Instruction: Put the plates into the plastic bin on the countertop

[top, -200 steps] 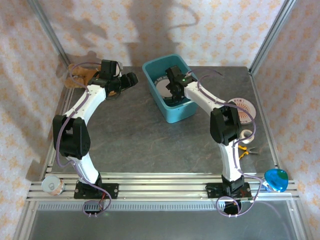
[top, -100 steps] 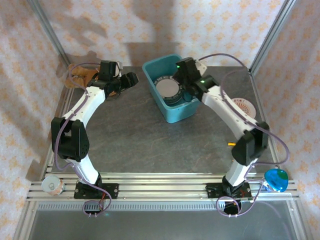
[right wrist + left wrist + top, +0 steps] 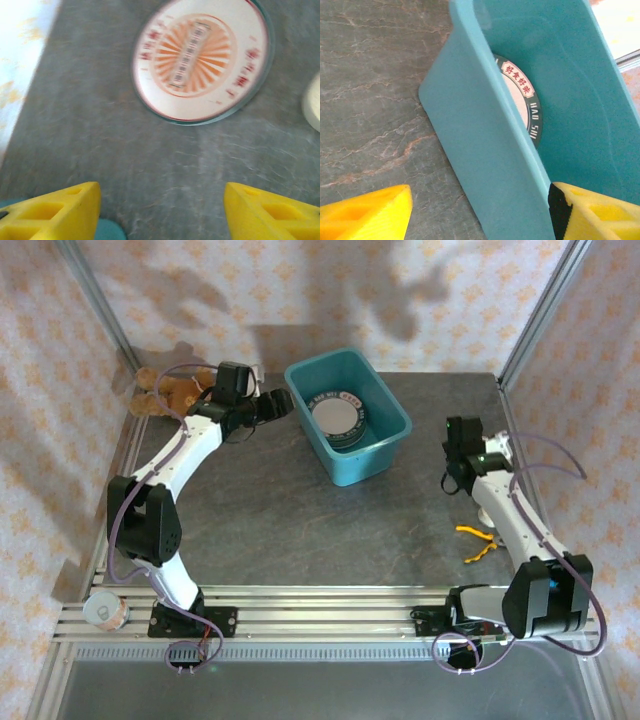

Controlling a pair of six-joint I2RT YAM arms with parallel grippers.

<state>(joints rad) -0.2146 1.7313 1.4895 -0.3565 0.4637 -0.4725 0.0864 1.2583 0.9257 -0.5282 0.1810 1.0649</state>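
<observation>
1. At the far left, in the back corner of the countertop [image 3: 260, 500], you have a brown plush toy [image 3: 165, 390] just behind the left arm.
2. Your left gripper [image 3: 480, 200] stands wide open at the left wall of the plastic bin [image 3: 362, 468]. In the wrist view, one yellow finger hangs over bare stone and the other over the bin's inside, with the wall between them. It grips nothing.
3. The bin sits at the back centre, set askew. The plates [image 3: 335, 418] lie stacked flat on its floor, and the top one is white with a dark green lettered rim.
4. Your right gripper [image 3: 162, 195] is to the right of the bin and well apart from it. Its jaws are wide and empty, with only bare countertop between the fingers.
5. An orange-patterned plate [image 3: 200, 57] lies flat on the countertop just ahead of those fingers, outside the bin. A white object [image 3: 312, 102] sits beside it at the frame's edge, and you cannot tell what it is.
6. Yellow-handled pliers [image 3: 478, 540] lie nearer to you, beside the right arm.
</observation>
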